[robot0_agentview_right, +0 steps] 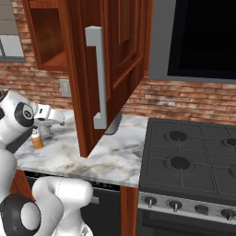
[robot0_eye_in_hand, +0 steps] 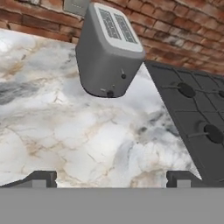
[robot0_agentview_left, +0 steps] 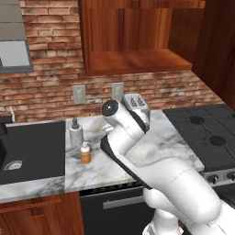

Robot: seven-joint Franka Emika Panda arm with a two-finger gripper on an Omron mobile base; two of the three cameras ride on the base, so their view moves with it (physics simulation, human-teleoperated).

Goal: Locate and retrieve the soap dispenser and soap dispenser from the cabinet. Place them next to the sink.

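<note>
Tool (robot0_eye_in_hand: pixel 112 177) spread wide, holding nothing, above marble table (robot0_eye_in_hand: pixel 65 131), facing silver toaster (robot0_eye_in_hand: pixel 109 50). Marbled soap dispenser (robot0_agentview_left: pixel 75 133) and orange soap bottle (robot0_agentview_left: pixel 85 153) upright on table just right of black sink (robot0_agentview_left: pixel 32 151). Cabinet (robot0_agentview_left: pixel 133 62) shelf bare.

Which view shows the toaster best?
The hand view: the toaster sits close and whole, slots and knobs visible. The left base view shows its top behind the arm. The right base view leaves it hidden behind the cabinet door.
</note>
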